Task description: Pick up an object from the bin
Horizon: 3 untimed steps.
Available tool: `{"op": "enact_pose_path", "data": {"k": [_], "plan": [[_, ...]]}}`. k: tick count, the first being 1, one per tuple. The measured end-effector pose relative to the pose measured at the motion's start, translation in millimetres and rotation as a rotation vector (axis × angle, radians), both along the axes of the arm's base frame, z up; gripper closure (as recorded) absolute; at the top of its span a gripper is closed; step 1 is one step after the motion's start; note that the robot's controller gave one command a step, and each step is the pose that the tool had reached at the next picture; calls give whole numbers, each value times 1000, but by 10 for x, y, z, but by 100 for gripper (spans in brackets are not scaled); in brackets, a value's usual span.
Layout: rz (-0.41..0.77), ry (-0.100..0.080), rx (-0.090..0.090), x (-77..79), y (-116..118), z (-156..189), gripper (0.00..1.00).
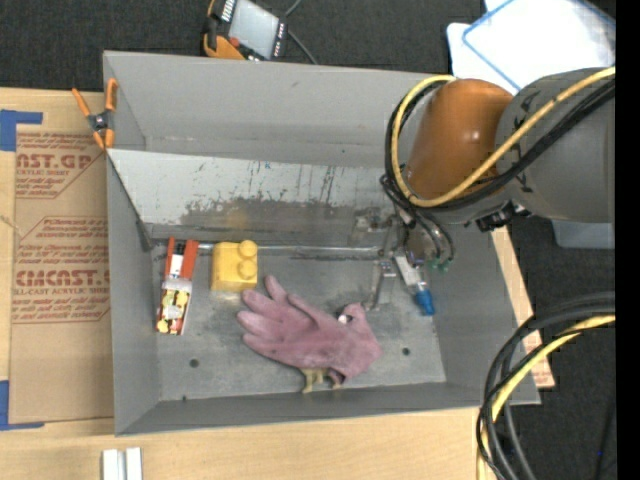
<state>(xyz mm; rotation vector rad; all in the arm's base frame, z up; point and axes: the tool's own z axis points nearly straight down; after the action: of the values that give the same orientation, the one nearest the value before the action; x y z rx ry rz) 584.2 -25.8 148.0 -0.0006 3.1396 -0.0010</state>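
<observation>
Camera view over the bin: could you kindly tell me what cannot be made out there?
Yellowish thing under the pink glove: mostly covered by it, kind unclear.
Red-and-white packet at left: print too small to read.
Claw: its upper part is hidden beneath the arm's orange cover.

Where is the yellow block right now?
In the camera view, the yellow block lies left in the bin, beside the orange-and-white packet, above the pink glove.
</observation>
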Motion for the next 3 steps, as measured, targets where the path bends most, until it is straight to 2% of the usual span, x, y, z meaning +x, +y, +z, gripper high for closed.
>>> {"op": "enact_pose_path", "data": {"k": [1, 2, 3], "plan": [[0, 0, 0, 0, 0, 0, 0], [124, -2, -1, 71, 149, -702, 0], [133, 0, 0, 25, 136, -736, 0]]}}
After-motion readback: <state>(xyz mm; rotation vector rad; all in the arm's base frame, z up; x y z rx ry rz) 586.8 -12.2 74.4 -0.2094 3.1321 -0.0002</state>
